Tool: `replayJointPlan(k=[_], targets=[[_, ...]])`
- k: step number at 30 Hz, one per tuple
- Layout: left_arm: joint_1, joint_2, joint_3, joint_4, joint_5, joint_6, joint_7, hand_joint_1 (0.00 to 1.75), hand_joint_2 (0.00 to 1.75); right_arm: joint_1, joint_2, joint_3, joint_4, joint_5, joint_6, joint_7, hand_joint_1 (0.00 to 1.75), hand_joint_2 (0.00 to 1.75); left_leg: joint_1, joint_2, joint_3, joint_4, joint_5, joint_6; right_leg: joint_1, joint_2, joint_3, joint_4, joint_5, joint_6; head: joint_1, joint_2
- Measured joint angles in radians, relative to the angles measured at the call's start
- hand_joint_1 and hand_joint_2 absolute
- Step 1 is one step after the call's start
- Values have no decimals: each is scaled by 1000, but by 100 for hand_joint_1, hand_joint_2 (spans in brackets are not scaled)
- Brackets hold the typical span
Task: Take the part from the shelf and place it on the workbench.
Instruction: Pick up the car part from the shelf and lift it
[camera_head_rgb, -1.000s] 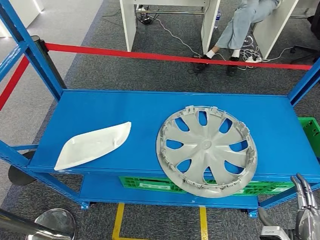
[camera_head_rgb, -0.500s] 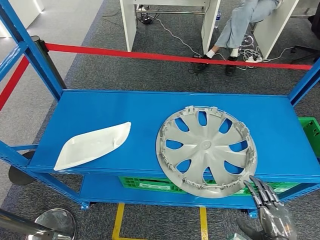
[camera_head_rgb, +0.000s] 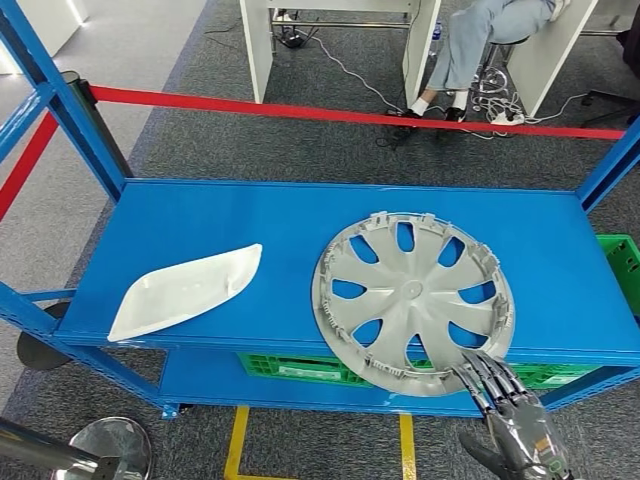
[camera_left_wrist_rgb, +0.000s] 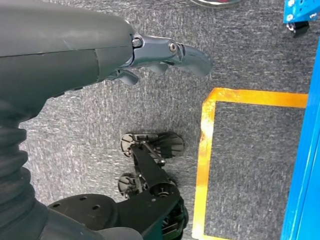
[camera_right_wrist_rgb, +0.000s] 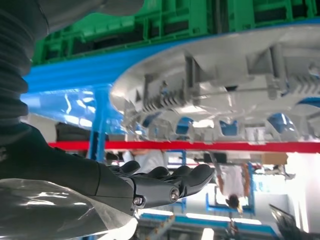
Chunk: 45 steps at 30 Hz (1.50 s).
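A grey wheel cover (camera_head_rgb: 413, 300) lies flat on the blue shelf (camera_head_rgb: 226, 215), its near rim overhanging the front edge. My right hand (camera_head_rgb: 513, 425) is just in front of and below that rim, fingers straight and spread, tips close to the rim, holding nothing. In the right wrist view the right hand (camera_right_wrist_rgb: 151, 185) shows its fingers extended a short way off the wheel cover's ribbed rim (camera_right_wrist_rgb: 226, 85). My left hand (camera_left_wrist_rgb: 166, 52) hangs over the grey carpet, fingers loosely extended and holding nothing.
A white curved plastic panel (camera_head_rgb: 185, 290) lies on the shelf's left half. Green crates (camera_head_rgb: 302, 368) sit on the lower tier. Blue uprights (camera_head_rgb: 68, 100) frame the shelf. Behind it run a red barrier tape (camera_head_rgb: 340, 113), white desks and a seated person's legs (camera_head_rgb: 472, 50).
My right hand has moved up and to the left from the lower right corner toward the wheel cover's near rim. The seated person's feet shifted slightly.
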Motion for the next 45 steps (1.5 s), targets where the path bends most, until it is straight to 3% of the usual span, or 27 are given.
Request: replayJointPlan(k=[14, 27, 35, 45], targets=[[-18, 9, -50, 14, 0, -4, -3, 0, 175, -110, -9, 72, 43, -67, 15, -40, 0, 175, 0, 0, 0, 0, 0, 0, 0, 0, 1, 0, 0, 0, 0, 0], [-33, 21, -87, 31, 10, 1, -7, 0, 175, -148, -25, 115, 82, -87, 70, -54, 0, 175, 0, 0, 0, 0, 0, 0, 0, 0, 4, 0, 0, 0, 0, 0], [-42, 22, -100, 37, 10, 3, -9, 0, 175, -178, -25, 117, 102, -92, 95, -68, 0, 175, 0, 0, 0, 0, 0, 0, 0, 0, 10, 0, 0, 1, 0, 0], [-45, 23, -122, 42, 11, 5, -10, 0, 175, -202, -2, 63, 156, -121, 169, -144, 0, 175, 0, 0, 0, 0, 0, 0, 0, 0, 11, 0, 1, 1, 0, 0]])
